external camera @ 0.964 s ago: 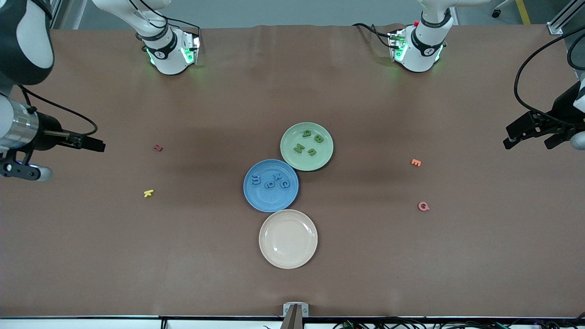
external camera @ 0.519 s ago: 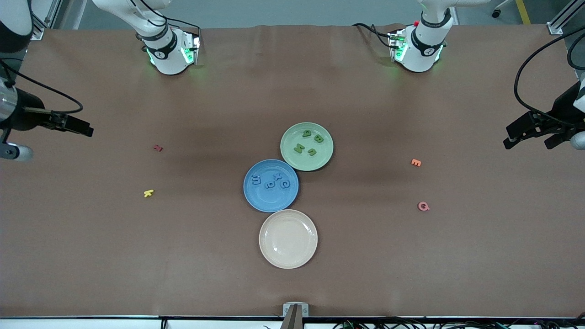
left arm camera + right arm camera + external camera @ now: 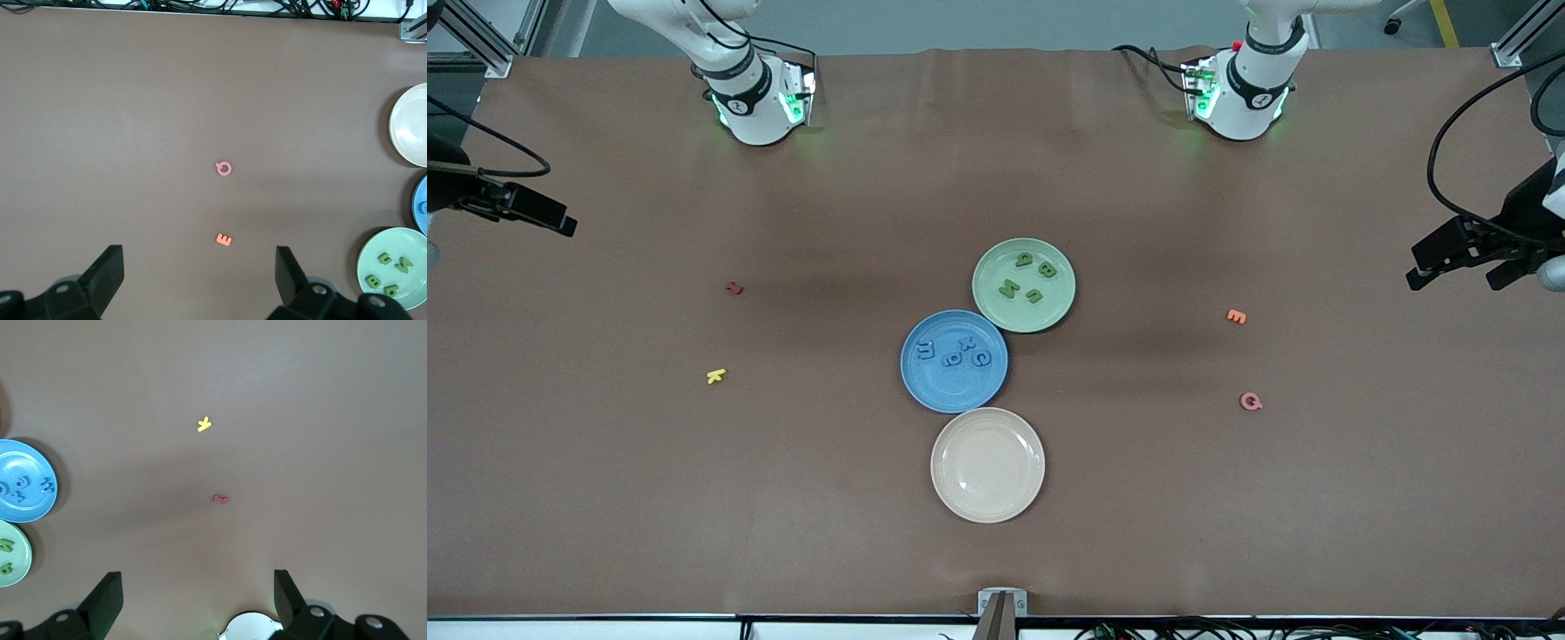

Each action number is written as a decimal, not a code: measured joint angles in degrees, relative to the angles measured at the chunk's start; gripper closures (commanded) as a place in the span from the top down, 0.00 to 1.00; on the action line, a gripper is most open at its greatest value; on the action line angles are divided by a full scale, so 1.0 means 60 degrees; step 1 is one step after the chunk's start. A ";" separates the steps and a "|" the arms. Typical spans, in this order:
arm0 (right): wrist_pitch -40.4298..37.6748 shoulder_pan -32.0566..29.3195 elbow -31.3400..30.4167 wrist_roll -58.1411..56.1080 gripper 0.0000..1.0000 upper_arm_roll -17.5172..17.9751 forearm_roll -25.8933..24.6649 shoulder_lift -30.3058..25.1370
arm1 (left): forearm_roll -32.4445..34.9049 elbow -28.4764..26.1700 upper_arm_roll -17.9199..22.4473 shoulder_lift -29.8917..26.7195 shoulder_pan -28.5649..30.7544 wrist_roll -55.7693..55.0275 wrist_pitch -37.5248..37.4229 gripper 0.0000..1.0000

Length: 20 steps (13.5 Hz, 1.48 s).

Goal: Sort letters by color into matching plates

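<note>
Four blue letters (image 3: 954, 351) are seen in the round blue plastic plate (image 3: 938, 388), four green letters (image 3: 1031, 276) in the pale green plate (image 3: 996, 307), mid-frame. Left gripper (image 3: 1458, 260) and right gripper (image 3: 538, 212) are held open, empty, at the frame edges; four other letters still lie loose on the table.

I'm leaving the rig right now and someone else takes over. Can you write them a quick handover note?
Left gripper: jaws open, empty, up over the left arm's end of the table.
Right gripper: jaws open, empty, over the right arm's end.
Four blue letters lie in the blue plate; four green letters lie in the green plate.
Done: blue and green sorting looks complete.
Left: four loose letters on the table. The cream plate holds nothing.
</note>
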 measured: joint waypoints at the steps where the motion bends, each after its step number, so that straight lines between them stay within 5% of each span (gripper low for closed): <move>1: 0.0011 -0.0008 -0.0050 0.0000 1.00 0.0007 0.0002 -0.0116 | 0.0000 0.0000 0.0000 0.0000 0.0000 0.0000 0.0000 1.00; 20: 0.0340 -0.0141 -0.0312 -0.1335 1.00 -0.0113 0.0107 -0.0823 | 0.0000 0.0002 0.0000 0.0000 0.0000 0.0000 0.0000 1.00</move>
